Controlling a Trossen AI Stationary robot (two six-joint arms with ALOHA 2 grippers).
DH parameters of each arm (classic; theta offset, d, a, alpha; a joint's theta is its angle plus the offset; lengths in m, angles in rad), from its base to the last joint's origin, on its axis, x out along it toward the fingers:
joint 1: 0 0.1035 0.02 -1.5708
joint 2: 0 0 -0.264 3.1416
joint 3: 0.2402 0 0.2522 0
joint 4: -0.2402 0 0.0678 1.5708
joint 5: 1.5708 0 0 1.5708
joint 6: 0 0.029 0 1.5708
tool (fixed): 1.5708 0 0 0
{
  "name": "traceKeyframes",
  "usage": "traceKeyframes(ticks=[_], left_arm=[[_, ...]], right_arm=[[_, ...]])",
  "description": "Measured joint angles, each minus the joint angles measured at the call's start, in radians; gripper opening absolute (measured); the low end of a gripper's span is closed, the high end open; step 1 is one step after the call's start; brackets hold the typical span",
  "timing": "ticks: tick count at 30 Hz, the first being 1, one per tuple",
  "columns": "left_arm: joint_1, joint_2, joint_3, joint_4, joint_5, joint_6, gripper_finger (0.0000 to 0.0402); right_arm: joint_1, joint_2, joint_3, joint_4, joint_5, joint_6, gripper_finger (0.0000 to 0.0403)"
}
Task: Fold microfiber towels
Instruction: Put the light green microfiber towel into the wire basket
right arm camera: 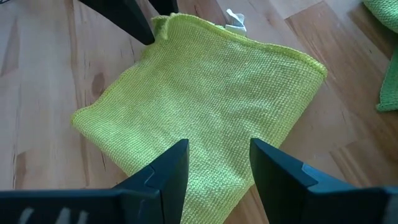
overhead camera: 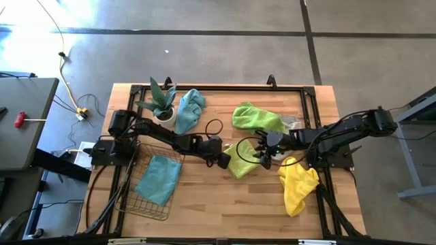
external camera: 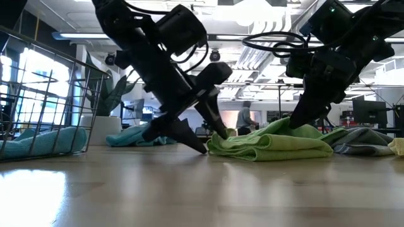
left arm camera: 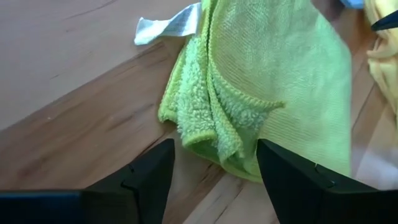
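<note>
A lime green towel (overhead camera: 242,160) lies folded on the table's middle, its white tag (left arm camera: 165,26) on the wood. My left gripper (overhead camera: 224,162) is open and slants down at the towel's left corner (left arm camera: 214,140), one finger on either side of it. My right gripper (overhead camera: 266,156) is open over the same towel's right part (right arm camera: 205,106), pointing down at a slant. Other towels lie loose: a second lime one (overhead camera: 255,117), a yellow one (overhead camera: 298,185), a teal one (overhead camera: 190,109) and a grey one (overhead camera: 290,122). My left gripper's fingertips (external camera: 201,149) reach the table at the folded corner's layered edges; I cannot tell whether they touch the cloth. My right gripper's fingertips (external camera: 297,120) come down from above onto the towel's top layer near its right side; I cannot tell whether they touch it.
A wire-mesh basket (overhead camera: 134,201) at the near left holds another teal towel (overhead camera: 161,178). A potted plant (overhead camera: 162,102) stands at the far left beside the loose teal towel. Bare wood lies along the near edge between the basket and the yellow towel.
</note>
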Motion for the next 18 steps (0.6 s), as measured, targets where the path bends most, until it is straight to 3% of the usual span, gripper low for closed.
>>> traceKeyframes(ticks=[8,18], left_arm=[[-0.037,0.004,-0.001,0.073,-0.023,-0.034,0.0267],[-0.027,0.077,0.002,0.184,-0.062,-0.07,0.027]], right_arm=[[0.0,0.0,0.0,0.0,0.0,0.0,0.0161],[0.0,0.0,0.0,0.0,0.0,0.0,0.0161]])
